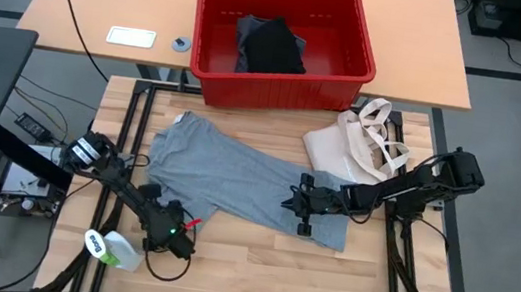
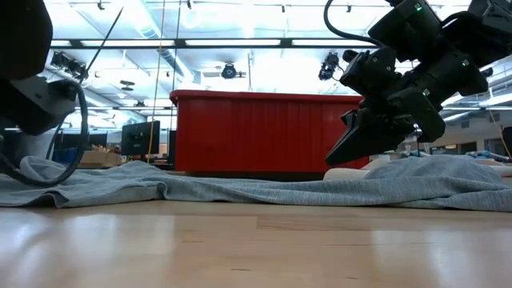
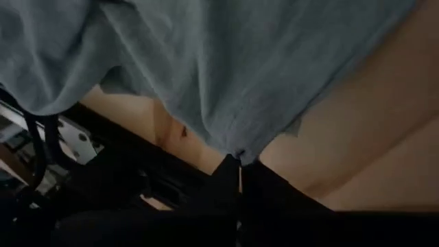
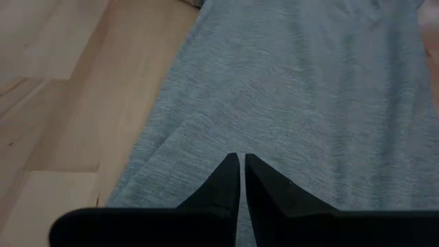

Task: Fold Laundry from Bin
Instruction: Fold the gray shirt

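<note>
The light grey T-shirt [image 1: 237, 173] lies spread slantwise across the wooden table, from far left to near right. My left gripper [image 1: 184, 229] is at the shirt's near left corner, shut on it. My right gripper [image 1: 300, 210] is shut over the shirt's right part, its tips a little above the cloth [image 4: 274, 82]. The red bin [image 1: 279, 80] stands at the far edge with a black garment [image 1: 272, 45] lying inside. In the low view the shirt [image 2: 240, 190] lies low in front of the bin [image 2: 256, 132]. My left gripper pinches a corner of the shirt's edge [image 3: 238, 155] between its two fingertips, slanting down from the table's near left. The cloth is drawn to a small point at the fingers and spreads away from them over the table. My right gripper's shut fingertips [image 4: 230, 171] are a little above the shirt's surface; they do not touch it.
A cream tote bag [image 1: 362, 144] lies by the bin, just beyond my right arm. A white and green bottle [image 1: 112, 249] sits at the table's near left corner beside my left arm. Bare wood [image 1: 265, 268] stretches along the near edge.
</note>
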You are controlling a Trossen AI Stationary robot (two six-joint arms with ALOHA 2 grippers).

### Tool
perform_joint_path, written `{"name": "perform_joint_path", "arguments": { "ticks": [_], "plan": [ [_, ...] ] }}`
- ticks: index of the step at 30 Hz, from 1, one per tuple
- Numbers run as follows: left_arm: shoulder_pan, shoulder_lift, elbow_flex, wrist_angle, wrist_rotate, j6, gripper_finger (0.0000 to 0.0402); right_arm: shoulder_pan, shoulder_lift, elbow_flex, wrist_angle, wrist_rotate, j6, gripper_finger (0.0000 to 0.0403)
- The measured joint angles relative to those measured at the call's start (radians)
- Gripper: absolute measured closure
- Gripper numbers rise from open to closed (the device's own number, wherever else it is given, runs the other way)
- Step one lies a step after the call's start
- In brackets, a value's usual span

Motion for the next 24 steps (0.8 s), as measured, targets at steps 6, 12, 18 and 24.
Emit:
{"name": "perform_joint_path", "arguments": {
  "ticks": [6, 12, 18, 24],
  "plan": [
    [0.0, 0.0, 0.0, -0.003, 0.012, -0.039, 0.0315, 0.0, 0.0, 0.0, 0.0, 0.0, 0.0, 0.0369],
    [0.003, 0.0, 0.0, -0.003, 0.009, -0.049, 0.0207, 0.0, 0.0, 0.0, 0.0, 0.0, 0.0, 0.0369],
    [0.001, 0.0, 0.0, -0.003, -0.029, -0.051, 0.0159, 0.001, 0.0, 0.0, 0.0, -0.017, 0.027, 0.0369],
    [-0.018, 0.0, 0.0, -0.001, -0.131, -0.022, 0.0165, 0.002, 0.0, 0.0, -0.001, -0.047, 0.042, 0.0369]
  ]
}}
